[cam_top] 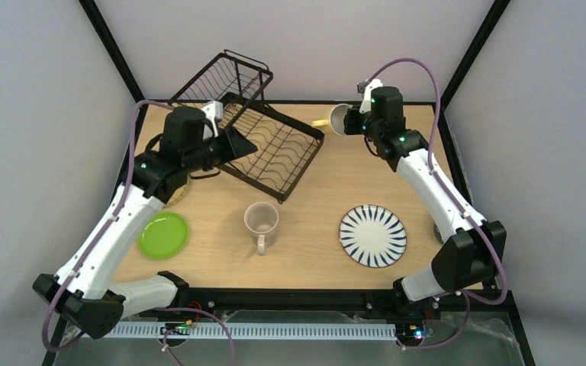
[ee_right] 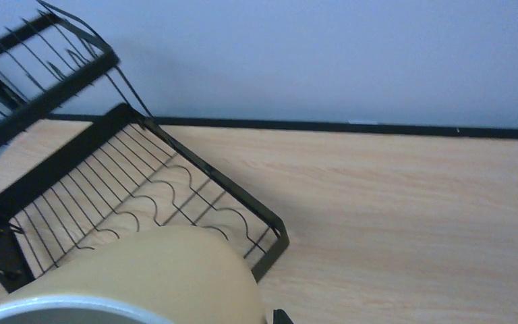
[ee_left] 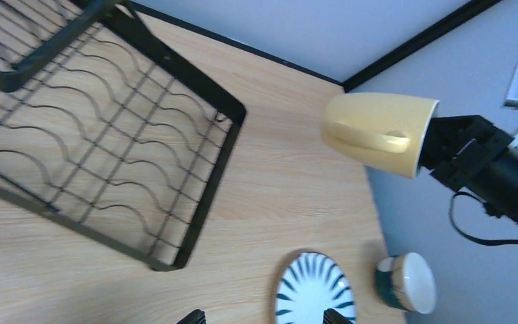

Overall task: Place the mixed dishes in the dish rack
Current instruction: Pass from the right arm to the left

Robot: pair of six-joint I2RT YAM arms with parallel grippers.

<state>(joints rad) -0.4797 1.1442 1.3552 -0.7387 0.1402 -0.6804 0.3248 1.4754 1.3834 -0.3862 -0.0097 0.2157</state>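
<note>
Yellow mug [ee_left: 378, 131] sideways, rim clamped in right tool [cam_top: 353, 121], right of dish rack [cam_top: 275, 156] | left tool [cam_top: 238, 145] wide apart

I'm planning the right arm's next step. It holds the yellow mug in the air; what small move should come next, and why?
Probably carry the yellow mug leftward toward the dish rack. The right gripper grips it at the rim, in the air just past the rack's right edge, and the wire floor nearest it looks free.
</note>
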